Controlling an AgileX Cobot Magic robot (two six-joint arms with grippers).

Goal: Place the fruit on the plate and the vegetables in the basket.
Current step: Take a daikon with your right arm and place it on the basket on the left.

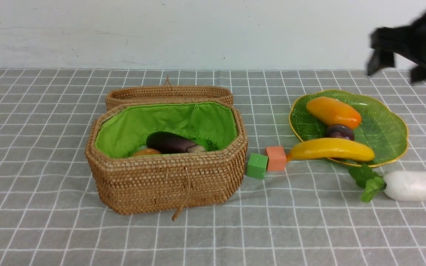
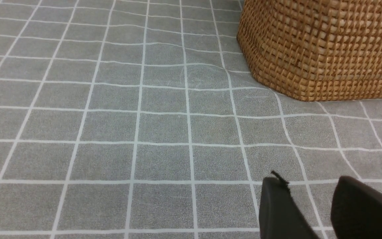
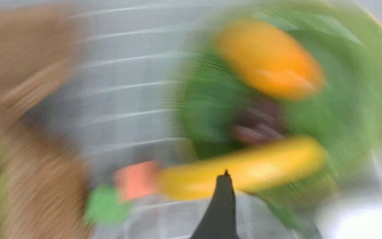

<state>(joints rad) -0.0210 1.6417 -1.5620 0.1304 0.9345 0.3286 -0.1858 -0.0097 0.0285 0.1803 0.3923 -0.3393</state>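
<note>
At the upper right of the front frame, my right hand (image 1: 398,70) is hanging spread and empty above the plate (image 1: 390,125), which is carrying mango (image 1: 333,112), plum (image 1: 340,132) and banana (image 1: 331,149). Below it the radish (image 1: 416,186) is lying on the worktop. Eggplant (image 1: 172,142) and potato (image 1: 147,152) are sitting in the basket (image 1: 168,177). My left hand (image 2: 313,205) is hovering slightly parted, holding nothing.

Right arm raised with its gripper spread; left gripper low, fingers apart
The right gripper (image 1: 398,68) hangs high at the far right, blurred, its two dark fingers (image 3: 222,205) well apart and apparently empty. The left gripper (image 2: 313,205) shows only in its wrist view, close above the surface (image 2: 111,132), a narrow gap between its fingers, nothing between them
</note>
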